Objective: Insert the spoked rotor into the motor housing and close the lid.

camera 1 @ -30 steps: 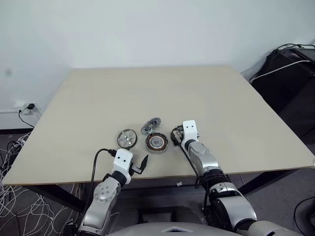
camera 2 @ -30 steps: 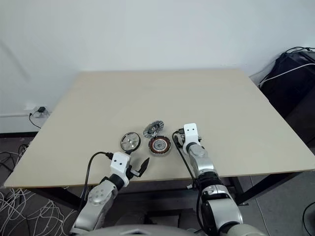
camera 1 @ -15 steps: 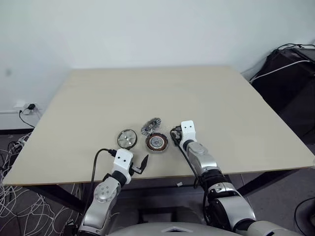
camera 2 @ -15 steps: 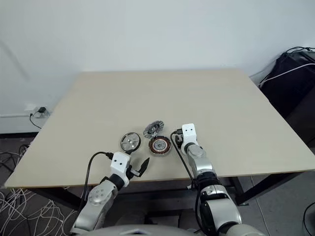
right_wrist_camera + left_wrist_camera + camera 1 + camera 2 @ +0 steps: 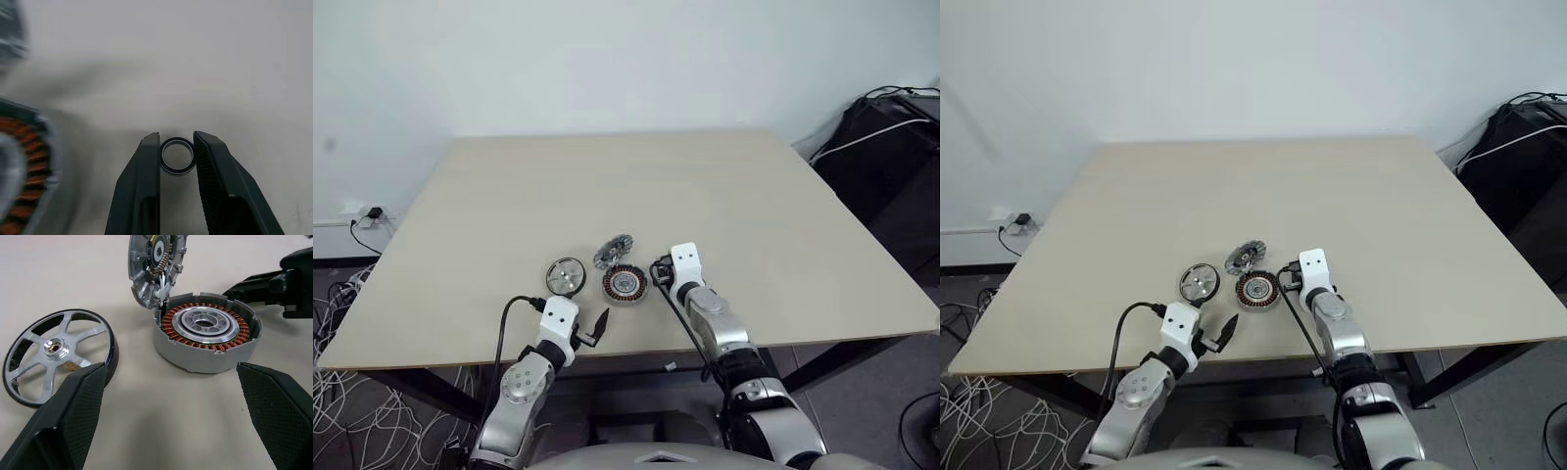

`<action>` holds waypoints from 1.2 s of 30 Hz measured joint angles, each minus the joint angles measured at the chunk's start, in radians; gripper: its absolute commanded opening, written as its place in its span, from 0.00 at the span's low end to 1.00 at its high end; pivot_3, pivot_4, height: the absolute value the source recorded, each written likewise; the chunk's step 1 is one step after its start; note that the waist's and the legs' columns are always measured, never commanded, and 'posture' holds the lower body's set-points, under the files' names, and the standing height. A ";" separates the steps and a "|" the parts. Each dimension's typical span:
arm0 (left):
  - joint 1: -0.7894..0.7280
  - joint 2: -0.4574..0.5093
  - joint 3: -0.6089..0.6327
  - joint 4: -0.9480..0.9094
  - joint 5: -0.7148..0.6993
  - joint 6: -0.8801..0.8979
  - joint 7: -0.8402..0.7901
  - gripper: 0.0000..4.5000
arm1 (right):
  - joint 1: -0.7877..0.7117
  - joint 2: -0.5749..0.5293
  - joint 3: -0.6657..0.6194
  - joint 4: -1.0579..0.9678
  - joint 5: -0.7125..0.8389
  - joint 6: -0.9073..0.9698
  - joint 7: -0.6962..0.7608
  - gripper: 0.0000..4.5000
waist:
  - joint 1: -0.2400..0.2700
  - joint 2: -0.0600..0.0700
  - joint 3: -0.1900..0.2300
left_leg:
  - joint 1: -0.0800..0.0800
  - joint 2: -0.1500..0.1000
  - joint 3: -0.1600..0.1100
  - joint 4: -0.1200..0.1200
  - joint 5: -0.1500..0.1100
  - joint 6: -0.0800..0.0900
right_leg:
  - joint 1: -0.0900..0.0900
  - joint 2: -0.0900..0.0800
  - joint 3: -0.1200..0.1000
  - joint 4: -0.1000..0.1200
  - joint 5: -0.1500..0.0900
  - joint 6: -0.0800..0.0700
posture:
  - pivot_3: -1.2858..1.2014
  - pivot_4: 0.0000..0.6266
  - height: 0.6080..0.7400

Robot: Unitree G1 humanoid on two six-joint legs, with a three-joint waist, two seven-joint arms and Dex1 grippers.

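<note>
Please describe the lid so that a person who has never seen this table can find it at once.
On the beige table, three small round metal parts sit in a group near the front edge. The lid is the one farthest back, leaning tilted against the rim of the motor housing. It is dull grey with a ribbed, jagged inner face, unlike the copper-ringed housing or the spoked rotor, which lies at a slant.

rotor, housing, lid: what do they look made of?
Spoked rotor: bright polished metal spokes and hub, glossy black rim, likely coated.
Motor housing: matte grey metal wall, probably aluminium; orange-copper ring reads as copper windings.
Lid: dull grey ribbed metal, looks cast, leaning tilted against the housing.
</note>
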 measured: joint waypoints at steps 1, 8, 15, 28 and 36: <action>0.001 0.000 0.000 -0.001 0.000 0.000 0.000 1.00 | 0.021 -0.001 0.013 -0.056 0.000 0.015 0.015 0.15 | 0.001 0.000 0.000 | 0.000 0.000 0.000 0.000 0.000 0.000 | 0.000 0.000 0.000 0.000 0.000 0.000 | 0.52 0.00 1.00; 0.000 -0.001 0.000 -0.002 0.000 0.001 0.000 1.00 | 0.123 -0.009 0.149 -0.303 0.000 0.111 0.116 0.15 | 0.002 -0.001 0.000 | 0.000 0.000 0.000 0.000 0.000 0.000 | 0.000 0.000 -0.001 0.000 0.000 0.000 | 0.52 0.00 1.00; 0.001 -0.001 0.000 -0.002 -0.001 0.002 0.000 1.00 | 0.130 -0.006 0.229 -0.321 -0.005 0.138 0.156 0.15 | 0.003 -0.001 0.001 | 0.000 0.000 0.000 0.000 0.000 0.000 | 0.000 0.001 -0.001 0.000 0.000 0.000 | 0.52 0.00 1.00; 0.001 -0.001 0.001 -0.002 -0.001 0.011 0.006 1.00 | 0.063 0.001 0.227 -0.199 -0.019 0.115 0.153 0.15 | 0.002 -0.002 0.001 | 0.000 0.000 0.000 0.001 0.000 0.000 | 0.000 0.001 -0.003 0.000 0.000 0.000 | 0.52 0.00 1.00; 0.001 -0.001 0.001 -0.002 -0.002 0.011 0.006 1.00 | 0.063 0.001 0.220 -0.189 -0.019 0.111 0.149 0.15 | 0.002 -0.002 0.001 | 0.000 0.000 0.000 0.001 0.000 0.000 | 0.000 0.001 -0.003 0.000 0.000 0.000 | 0.52 0.00 1.00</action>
